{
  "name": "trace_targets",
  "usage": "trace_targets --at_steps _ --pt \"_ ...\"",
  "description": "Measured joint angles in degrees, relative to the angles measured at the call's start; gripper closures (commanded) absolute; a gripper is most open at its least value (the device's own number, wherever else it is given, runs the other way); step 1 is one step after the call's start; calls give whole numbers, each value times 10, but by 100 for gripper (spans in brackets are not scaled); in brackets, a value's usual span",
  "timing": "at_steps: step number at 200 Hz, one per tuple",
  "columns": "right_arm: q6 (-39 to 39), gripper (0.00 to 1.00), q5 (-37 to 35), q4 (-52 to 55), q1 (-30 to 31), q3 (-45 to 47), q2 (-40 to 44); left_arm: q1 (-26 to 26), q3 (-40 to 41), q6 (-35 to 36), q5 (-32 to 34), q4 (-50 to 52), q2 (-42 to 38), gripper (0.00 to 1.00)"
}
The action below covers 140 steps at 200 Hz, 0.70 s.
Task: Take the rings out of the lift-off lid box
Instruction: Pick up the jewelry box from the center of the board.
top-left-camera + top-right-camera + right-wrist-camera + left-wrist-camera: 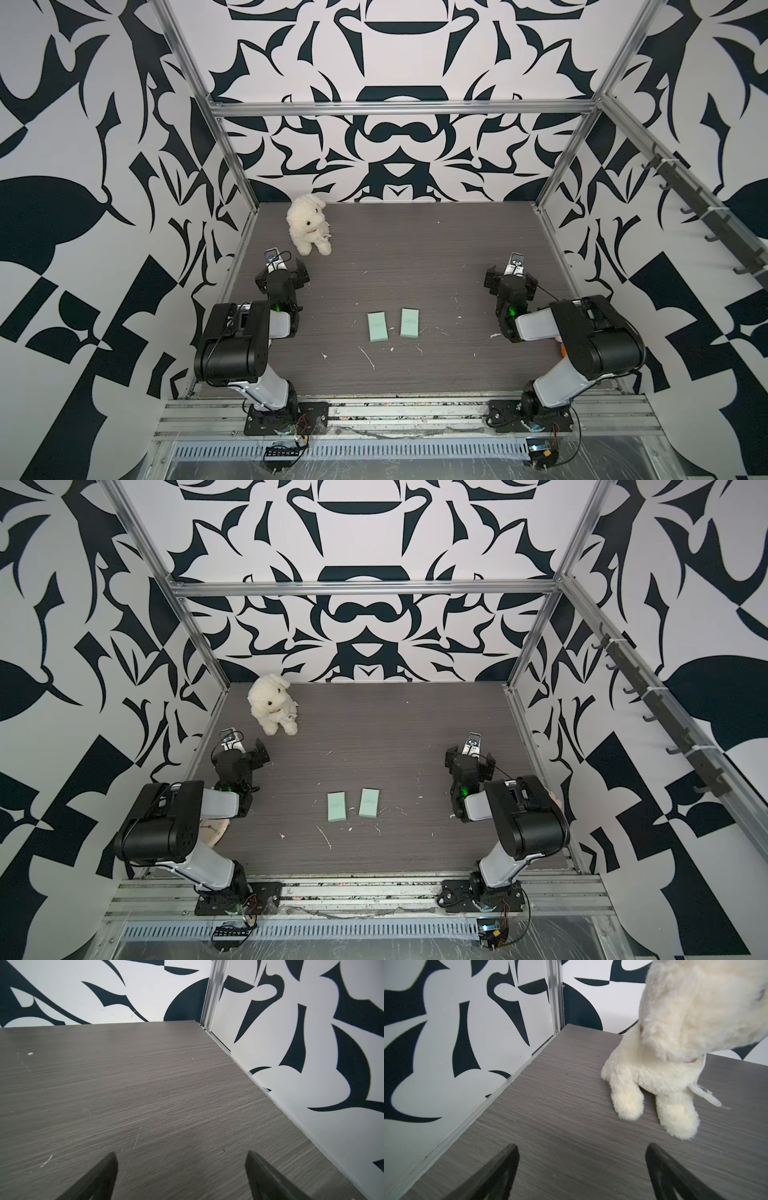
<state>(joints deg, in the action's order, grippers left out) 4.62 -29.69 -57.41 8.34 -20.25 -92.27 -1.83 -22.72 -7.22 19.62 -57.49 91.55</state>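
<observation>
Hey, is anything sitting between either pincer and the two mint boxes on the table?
Nothing visible does. Only bare table lies between the left pincer, the right pincer and the mint boxes. The plush dog sits beyond the left pincer, off that path. Both boxes are closed, so no rings show.

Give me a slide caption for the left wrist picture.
Open left gripper facing a cream plush toy on the grey table.
</observation>
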Motion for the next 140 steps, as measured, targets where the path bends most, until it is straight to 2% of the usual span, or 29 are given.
trace_targets --at_steps 64,140 --pt "-15 0 40 37 -1 2 15 -2 6 0 -36 39 -16 1" --pt "-19 0 51 40 -4 3 15 -4 6 0 -46 53 -16 1"
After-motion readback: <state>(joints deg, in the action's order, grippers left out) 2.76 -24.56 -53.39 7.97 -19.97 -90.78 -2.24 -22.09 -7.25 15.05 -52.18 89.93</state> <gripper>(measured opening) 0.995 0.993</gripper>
